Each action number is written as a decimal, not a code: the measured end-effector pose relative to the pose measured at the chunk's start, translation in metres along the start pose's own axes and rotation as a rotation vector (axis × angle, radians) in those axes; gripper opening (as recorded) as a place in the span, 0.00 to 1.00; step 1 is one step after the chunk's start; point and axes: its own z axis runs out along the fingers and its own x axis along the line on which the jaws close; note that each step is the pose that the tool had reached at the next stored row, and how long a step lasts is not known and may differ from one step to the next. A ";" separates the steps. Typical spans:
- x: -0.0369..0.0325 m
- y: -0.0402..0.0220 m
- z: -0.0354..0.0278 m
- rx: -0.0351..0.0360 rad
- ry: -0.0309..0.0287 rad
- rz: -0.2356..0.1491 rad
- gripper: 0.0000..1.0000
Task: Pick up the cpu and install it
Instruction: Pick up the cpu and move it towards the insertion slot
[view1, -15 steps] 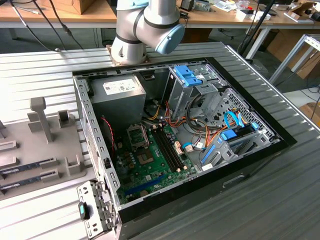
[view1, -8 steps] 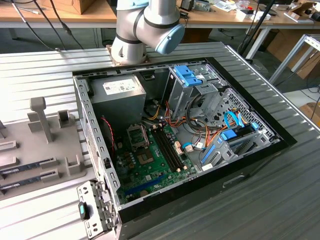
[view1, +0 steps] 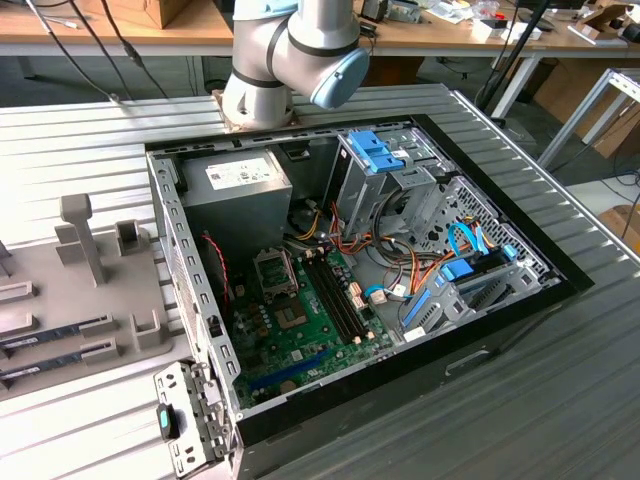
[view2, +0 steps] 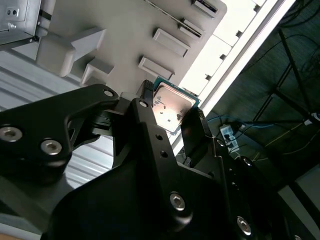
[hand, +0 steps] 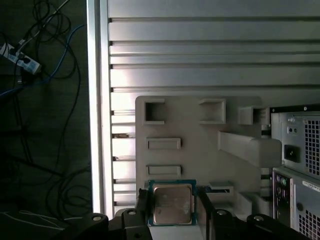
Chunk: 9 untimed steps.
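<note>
Gripper (view2: 172, 114) is closest, black body low in both wrist views. The fingers (view2: 146, 95) are drawn in narrow and press two opposite edges of the cpu (view2: 173, 104). So you have it clamped, metal top facing the cameras, green rim visible. In the first wrist view the cpu (hand: 171, 202) sits level between the fingers (hand: 142, 207), over the near end of the grey fixture tray (hand: 200, 130). It has cleared the tray.

Exterior view, from its left: the fixture tray (view1: 40, 270), close beside the open computer case (view1: 165, 200). Inside are the power-supply box (view1: 235, 185), then the cpu socket (view1: 275, 268) on the green motherboard (view1: 300, 340). The long dark memory slots (view1: 335, 295) lie just beside the socket, then loose cables (view1: 320, 232), with the drive cage (view1: 385, 160) towards the right.

Risks as I judge them:
- The grip is on thin edges only, so a jolt or fast swing could let the chip slip or tip.
- The case wall stands between tray and socket, so a low path clips it.
- The power-supply box and cables crowd the socket and could foul the wide gripper body.
- A rotated or tilted chip would not seat, and pressing it could damage the contacts.
- You can't tell if the socket's retaining frame is open.
</note>
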 end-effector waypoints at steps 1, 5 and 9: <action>-0.0001 -0.0001 -0.0020 0.0000 0.0000 0.000 0.47; -0.0003 -0.0004 -0.0093 -0.0001 -0.0001 0.000 0.47; -0.0004 -0.0005 -0.0114 -0.0013 -0.0002 0.000 0.47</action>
